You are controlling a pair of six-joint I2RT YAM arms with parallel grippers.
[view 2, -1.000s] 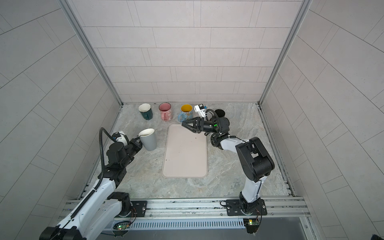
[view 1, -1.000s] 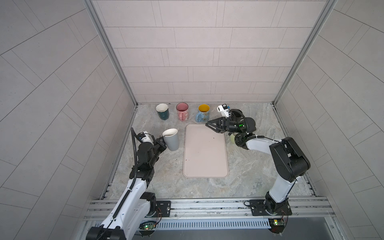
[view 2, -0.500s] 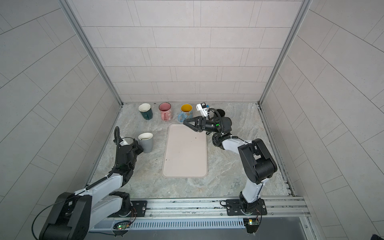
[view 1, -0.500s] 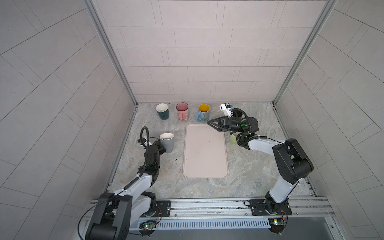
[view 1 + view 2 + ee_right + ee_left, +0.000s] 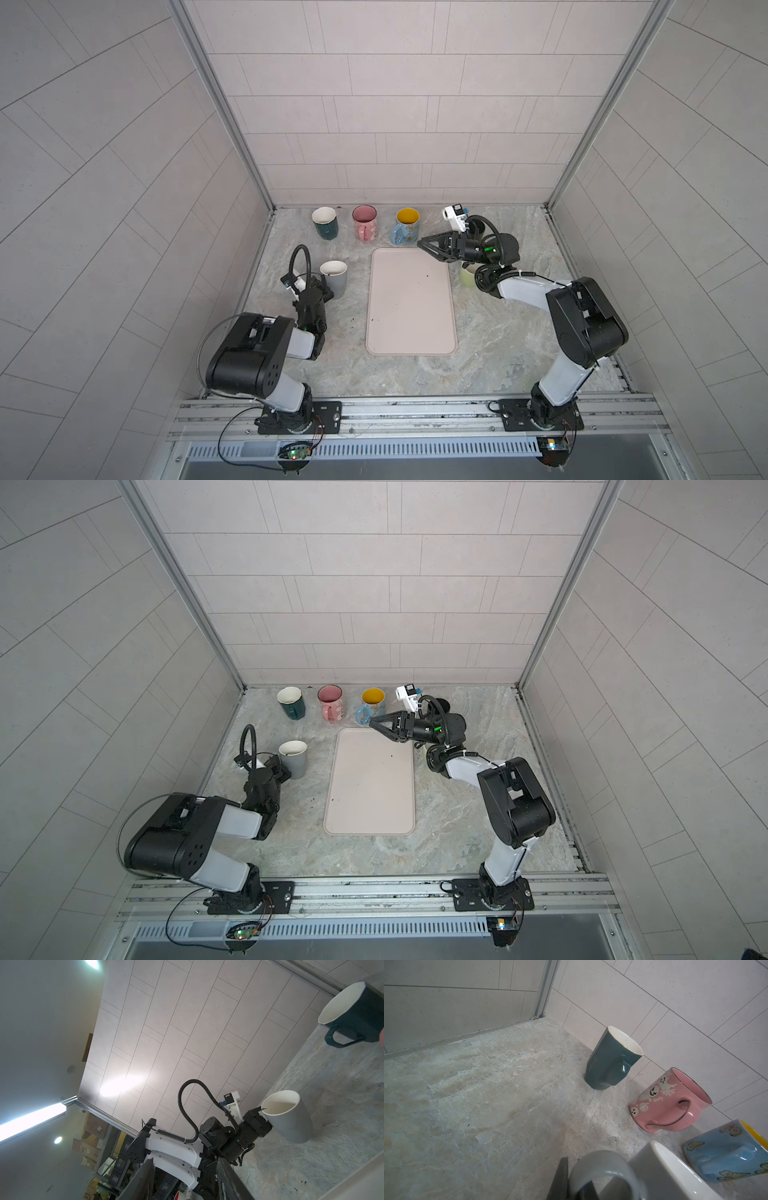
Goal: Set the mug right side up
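The grey mug (image 5: 334,276) (image 5: 293,759) stands mouth up on the stone table at the left, white inside. My left gripper (image 5: 323,287) (image 5: 281,771) is low beside it and shut on its handle (image 5: 602,1164); one finger (image 5: 562,1176) lies outside the loop and the other inside it. The right wrist view also shows this mug (image 5: 288,1120) with its base on the table. My right gripper (image 5: 420,242) (image 5: 372,723) (image 5: 185,1167) hovers over the far right corner of the pink mat (image 5: 409,307), open with nothing between its fingers.
Along the back wall stand a teal mug (image 5: 325,223), a pink mug (image 5: 365,223) and a blue mug with a yellow inside (image 5: 405,227), all mouth up. A pale green mug (image 5: 467,277) and a black mug (image 5: 478,226) sit partly hidden by the right arm.
The left arm has folded down, lowering the grey mug onto the table. The right gripper has drifted slightly toward the back right, its jaws a little narrower.
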